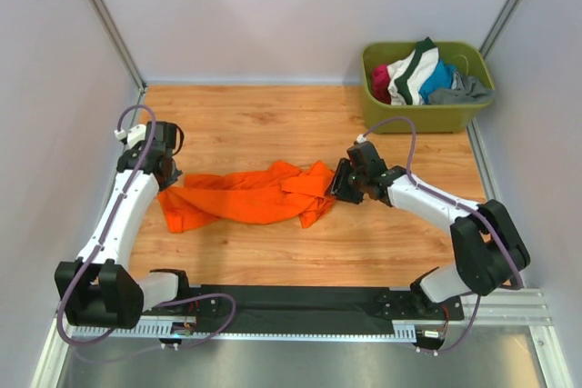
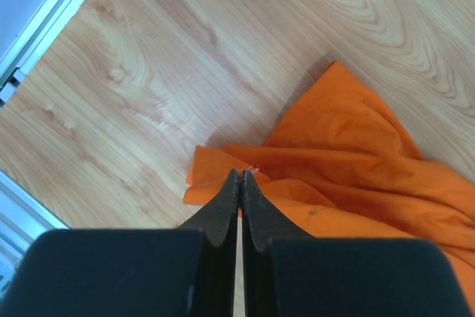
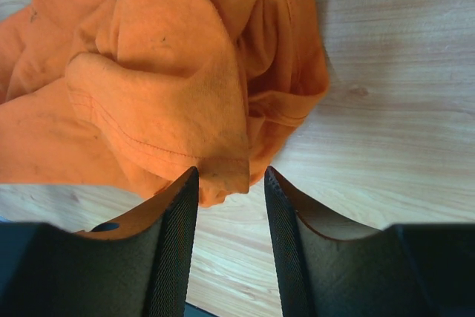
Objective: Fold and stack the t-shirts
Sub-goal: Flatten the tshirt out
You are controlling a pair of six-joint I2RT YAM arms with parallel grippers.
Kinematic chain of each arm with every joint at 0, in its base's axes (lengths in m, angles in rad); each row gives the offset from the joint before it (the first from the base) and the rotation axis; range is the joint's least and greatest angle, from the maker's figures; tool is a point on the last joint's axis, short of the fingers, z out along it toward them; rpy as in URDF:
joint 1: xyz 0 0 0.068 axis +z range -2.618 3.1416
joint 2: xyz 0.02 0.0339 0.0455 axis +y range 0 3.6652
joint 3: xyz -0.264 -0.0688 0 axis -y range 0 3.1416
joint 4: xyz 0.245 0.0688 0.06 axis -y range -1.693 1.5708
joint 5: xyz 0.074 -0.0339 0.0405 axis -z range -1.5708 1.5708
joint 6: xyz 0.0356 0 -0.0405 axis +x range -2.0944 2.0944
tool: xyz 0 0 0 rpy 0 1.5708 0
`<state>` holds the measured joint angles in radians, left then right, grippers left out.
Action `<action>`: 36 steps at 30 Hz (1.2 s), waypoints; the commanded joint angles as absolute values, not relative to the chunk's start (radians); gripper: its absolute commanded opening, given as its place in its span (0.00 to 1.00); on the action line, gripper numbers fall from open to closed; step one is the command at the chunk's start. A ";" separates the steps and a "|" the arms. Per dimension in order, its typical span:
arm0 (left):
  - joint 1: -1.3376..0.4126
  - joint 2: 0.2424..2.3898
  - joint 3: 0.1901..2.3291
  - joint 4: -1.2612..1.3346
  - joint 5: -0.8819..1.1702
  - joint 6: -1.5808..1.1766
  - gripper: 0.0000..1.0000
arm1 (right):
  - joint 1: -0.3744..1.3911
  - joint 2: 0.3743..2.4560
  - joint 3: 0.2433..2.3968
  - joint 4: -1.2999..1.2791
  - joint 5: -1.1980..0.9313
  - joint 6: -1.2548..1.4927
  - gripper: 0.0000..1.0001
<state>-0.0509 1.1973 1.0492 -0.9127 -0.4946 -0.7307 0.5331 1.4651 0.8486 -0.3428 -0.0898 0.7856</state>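
Observation:
The orange t-shirt (image 1: 245, 195) lies crumpled in a long strip across the middle of the wooden table. My left gripper (image 1: 164, 179) is at its left end. In the left wrist view this gripper (image 2: 242, 173) is shut, its tips pinching a fold at the t-shirt's (image 2: 356, 161) edge, and creases run out from that spot. My right gripper (image 1: 338, 186) is at the t-shirt's right end. In the right wrist view it (image 3: 230, 172) stands partly open around a hanging hem corner of the t-shirt (image 3: 163, 57). The cloth touches the left finger (image 3: 178, 213).
An olive-green tub (image 1: 427, 115) stands at the back right corner with several bunched garments (image 1: 423, 74) inside. Grey walls close the table on the left, back and right. A black rail (image 1: 300, 302) runs along the near edge between the arm bases.

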 commanded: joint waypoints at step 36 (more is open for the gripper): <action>-0.049 1.123 1.813 -0.844 -0.281 -0.290 0.00 | 0.479 1.423 2.166 -0.721 0.318 0.262 0.00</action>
